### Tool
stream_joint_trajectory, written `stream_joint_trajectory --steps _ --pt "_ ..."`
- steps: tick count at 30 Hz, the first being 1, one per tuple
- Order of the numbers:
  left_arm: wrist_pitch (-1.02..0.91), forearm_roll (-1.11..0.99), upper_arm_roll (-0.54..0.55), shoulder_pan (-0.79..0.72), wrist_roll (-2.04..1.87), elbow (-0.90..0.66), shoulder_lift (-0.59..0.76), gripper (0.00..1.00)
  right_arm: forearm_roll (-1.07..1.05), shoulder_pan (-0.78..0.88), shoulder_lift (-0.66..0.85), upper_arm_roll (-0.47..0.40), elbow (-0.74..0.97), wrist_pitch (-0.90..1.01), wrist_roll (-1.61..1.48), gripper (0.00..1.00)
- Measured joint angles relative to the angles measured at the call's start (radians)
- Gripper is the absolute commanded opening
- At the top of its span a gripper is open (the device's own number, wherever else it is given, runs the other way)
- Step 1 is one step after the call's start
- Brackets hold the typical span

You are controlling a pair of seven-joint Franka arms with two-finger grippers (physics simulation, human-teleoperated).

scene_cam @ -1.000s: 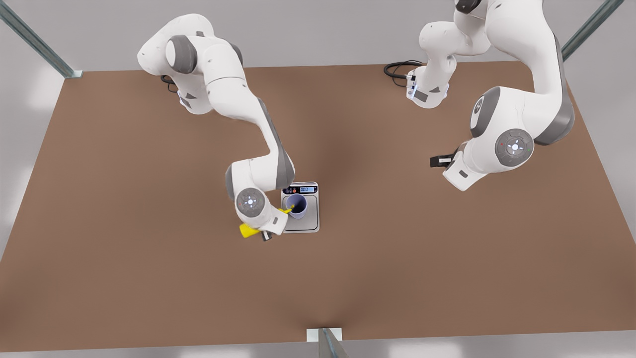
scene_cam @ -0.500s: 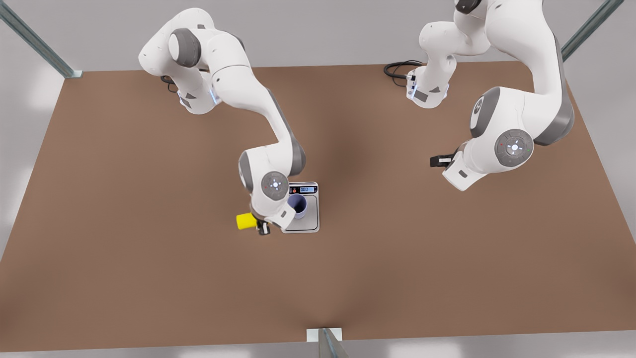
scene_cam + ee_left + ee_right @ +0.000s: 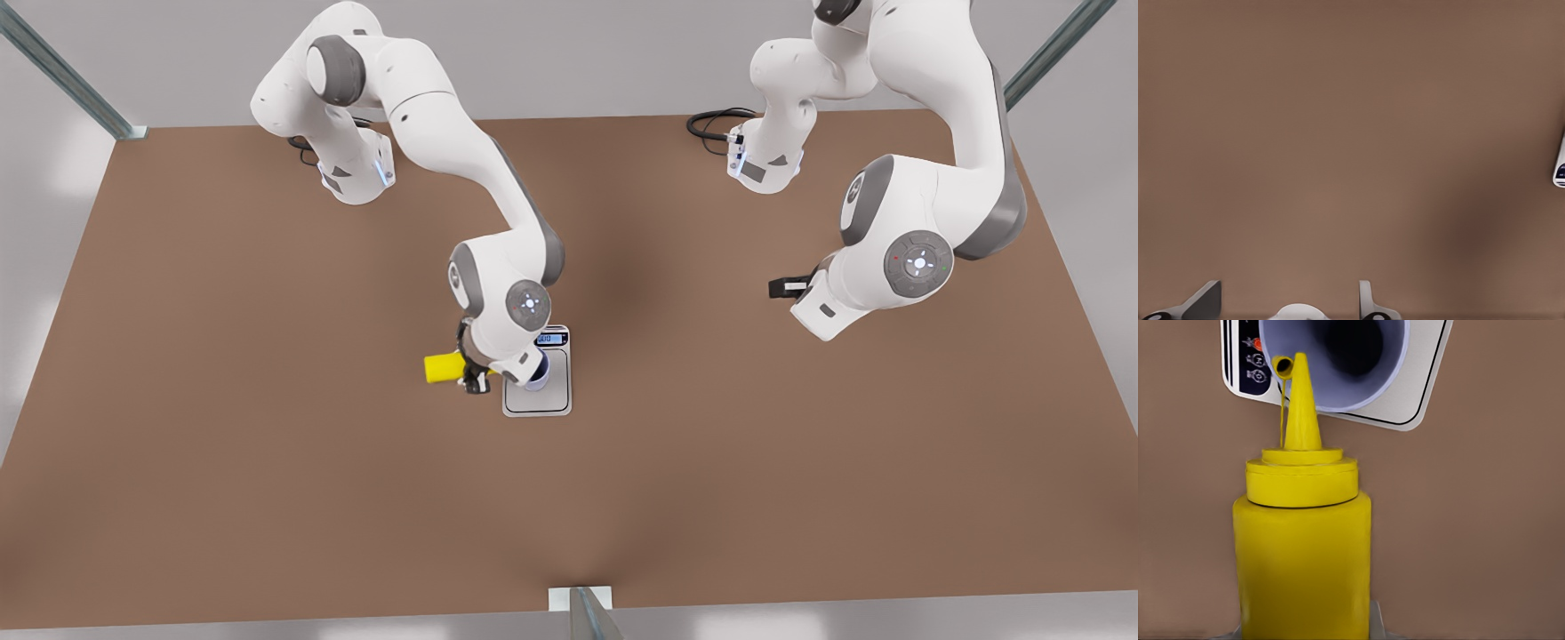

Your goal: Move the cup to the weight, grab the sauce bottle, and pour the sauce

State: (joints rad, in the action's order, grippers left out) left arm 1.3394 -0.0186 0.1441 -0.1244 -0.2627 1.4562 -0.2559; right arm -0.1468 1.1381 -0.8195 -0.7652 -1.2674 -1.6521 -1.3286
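Observation:
The yellow sauce bottle (image 3: 442, 367) lies tilted on its side in the air just left of the weight (image 3: 538, 402) in the front view, with my right gripper (image 3: 471, 375) shut on it. In the right wrist view the sauce bottle (image 3: 1301, 553) points its nozzle at the rim of the lavender-blue cup (image 3: 1338, 360), which stands on the weight (image 3: 1421, 390). A thin yellow strap joins the small cap beside the nozzle to the lid. My right wrist hides most of the cup (image 3: 537, 382) in the front view. My left gripper (image 3: 784, 287) waits open at the front view's right, far from these things.
The brown table (image 3: 267, 444) carries nothing else near the weight. A black cable (image 3: 711, 124) lies by the arm base at the back. The left gripper (image 3: 1288, 303) looks down on bare table, with a corner of the weight (image 3: 1559, 167) at the picture's border.
My right wrist has swung toward the back and over the weight, now covering the cup. The bottle came with it and its nozzle is hidden in the front view. The left arm stayed still.

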Motion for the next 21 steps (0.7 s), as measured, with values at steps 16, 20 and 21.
stream_joint_trajectory --steps 16,20,21 --pt "-0.001 -0.001 0.001 0.0 0.0 0.0 0.0 1.0 0.014 -0.003 -0.023 -0.008 0.028 0.011 0.043 0.55" --pt "-0.001 0.0 0.001 0.0 0.0 0.0 0.0 1.0 -0.033 -0.098 0.012 -0.007 0.038 0.013 0.032 0.54" --pt "-0.001 0.0 0.001 -0.001 0.0 0.0 0.0 1.0 -0.069 -0.141 0.014 -0.007 0.046 0.013 0.025 0.54"
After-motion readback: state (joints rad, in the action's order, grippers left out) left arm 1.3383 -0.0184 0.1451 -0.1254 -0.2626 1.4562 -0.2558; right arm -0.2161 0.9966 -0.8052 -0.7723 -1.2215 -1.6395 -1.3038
